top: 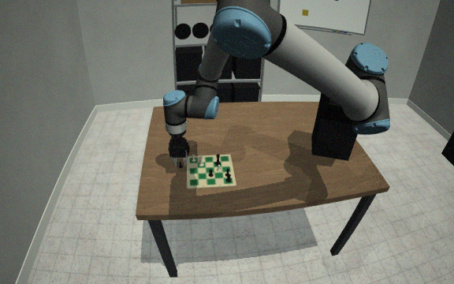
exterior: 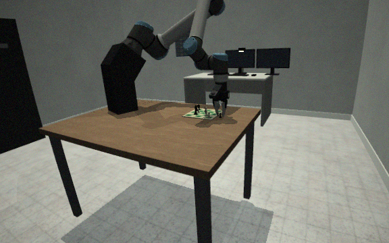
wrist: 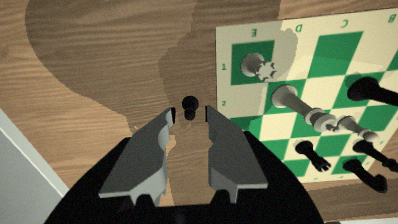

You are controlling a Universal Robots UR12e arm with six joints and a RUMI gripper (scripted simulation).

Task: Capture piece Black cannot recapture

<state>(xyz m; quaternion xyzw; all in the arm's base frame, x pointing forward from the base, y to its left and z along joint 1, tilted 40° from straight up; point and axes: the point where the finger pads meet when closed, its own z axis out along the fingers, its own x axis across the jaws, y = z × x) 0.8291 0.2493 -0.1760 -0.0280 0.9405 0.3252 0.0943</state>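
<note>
From the top view, the gripper (top: 180, 161) hangs low over the table (top: 274, 189), just beside the left edge of the chessboard (top: 195, 182). A small dark piece stands beneath it on the wood, off the board, too small here to name. Other black and white pieces stand on the green and cream squares. No writing can be read at this size.

In the exterior view, the arm reaches down from its dark pedestal (exterior: 120, 84) to the board's far side, near the table's edge. The gripper sits around a dark piece on the table, but the gap between the fingers cannot be made out.

The wrist view settles it. The black pawn (wrist: 190, 107) stands upright on bare wood, just beside the board, between the two fingertips, with a visible gap on each side. The fingers are parted and grasp nothing. The step in hand looks like the release of the captured piece. The next move likely calls for a straight lift clear of the pawn without nudging it, then a trip to the capturing white piece. Along the board's edge, mirrored letters E, D, C and B show, with the numbers 1 and 2 down the side.
</note>
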